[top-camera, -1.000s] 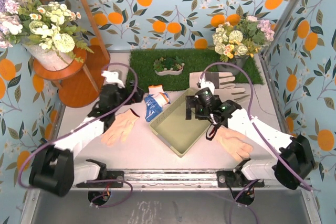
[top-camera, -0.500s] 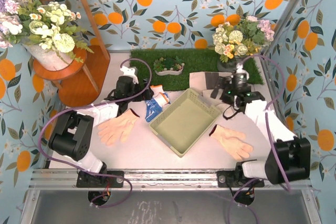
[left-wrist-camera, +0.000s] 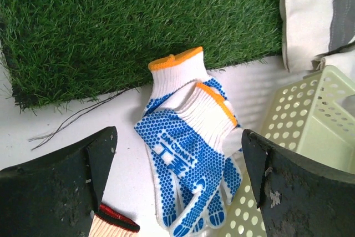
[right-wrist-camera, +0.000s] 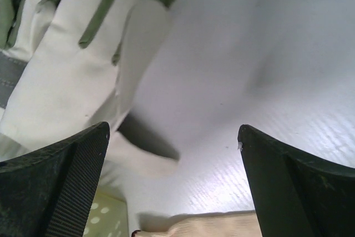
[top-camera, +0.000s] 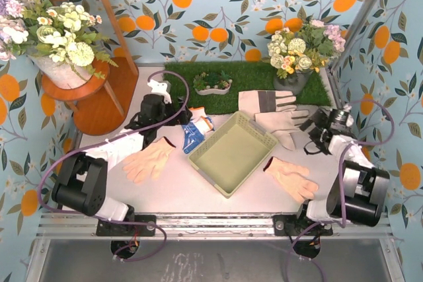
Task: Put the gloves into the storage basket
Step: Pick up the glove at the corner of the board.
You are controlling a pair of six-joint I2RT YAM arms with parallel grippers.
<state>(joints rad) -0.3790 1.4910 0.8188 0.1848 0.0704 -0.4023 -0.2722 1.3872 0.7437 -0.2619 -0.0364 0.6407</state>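
Observation:
The pale green storage basket [top-camera: 228, 156] lies empty at the table's middle. A pair of blue-and-white gloves [top-camera: 195, 130] with orange cuffs rests against its left corner, and in the left wrist view these gloves [left-wrist-camera: 188, 148] lie flat just beyond my open left gripper [left-wrist-camera: 177, 134]. One peach glove [top-camera: 149, 160] lies left of the basket, another peach glove [top-camera: 293, 177] to its right. Grey-and-cream work gloves [top-camera: 274, 107] lie behind the basket. My right gripper [top-camera: 312, 129] hovers open and empty beside the work glove [right-wrist-camera: 72, 81].
A grass mat [top-camera: 244, 84] with a small white plant dish [top-camera: 213, 85] spans the back. A flower pot [top-camera: 297, 80] stands at the back right, and a wooden stand [top-camera: 99, 107] at the left. Patterned walls close in the sides.
My right arm swung from over the basket out to the right edge, uncovering the work gloves. My left arm stayed beside the blue-and-white gloves. Both grippers stayed open.

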